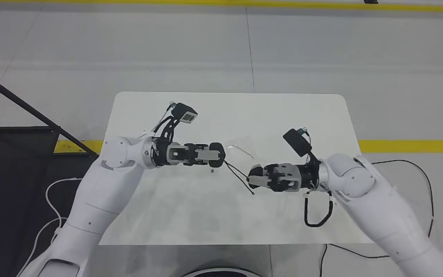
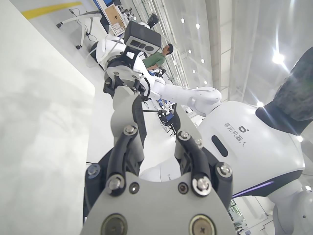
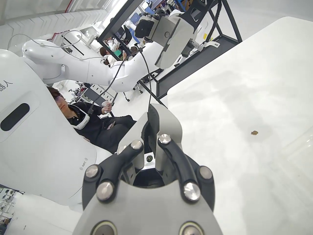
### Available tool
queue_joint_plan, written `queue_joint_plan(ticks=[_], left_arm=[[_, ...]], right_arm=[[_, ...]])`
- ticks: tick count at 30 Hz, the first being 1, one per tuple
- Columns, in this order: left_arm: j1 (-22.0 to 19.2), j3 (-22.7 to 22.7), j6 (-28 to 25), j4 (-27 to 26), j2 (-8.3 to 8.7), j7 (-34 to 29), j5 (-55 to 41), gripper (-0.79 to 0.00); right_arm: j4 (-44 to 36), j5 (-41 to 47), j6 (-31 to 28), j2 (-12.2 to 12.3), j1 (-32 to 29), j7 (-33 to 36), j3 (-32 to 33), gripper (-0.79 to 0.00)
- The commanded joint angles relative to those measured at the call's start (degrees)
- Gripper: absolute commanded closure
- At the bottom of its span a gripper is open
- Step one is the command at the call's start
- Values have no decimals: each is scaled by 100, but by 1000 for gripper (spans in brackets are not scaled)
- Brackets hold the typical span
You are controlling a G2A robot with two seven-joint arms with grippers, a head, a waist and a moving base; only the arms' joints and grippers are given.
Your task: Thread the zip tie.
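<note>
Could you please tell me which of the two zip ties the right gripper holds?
The black zip tie, pinched by the shut fingers of the right gripper and running to the left gripper; the white zip tie lies loose on the table.

Your zip tie is a thin black strand against the plain white table. Your left gripper and right gripper are pale grey with black pads. You have one brown speck on the white, and a yellow stripe on the grey floor.
</note>
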Motion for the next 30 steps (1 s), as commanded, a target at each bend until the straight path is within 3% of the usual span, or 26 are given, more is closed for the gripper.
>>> queue_joint_plan(ticks=[1, 30], left_arm=[[-17, 26, 33, 0, 0, -33, -48, -305], [-155, 316, 138, 20, 15, -138, -72, -246]], right_arm=[[20, 14, -60, 49, 75, -60, -117, 0], [264, 249, -609, 459, 909, -610, -1348, 0]])
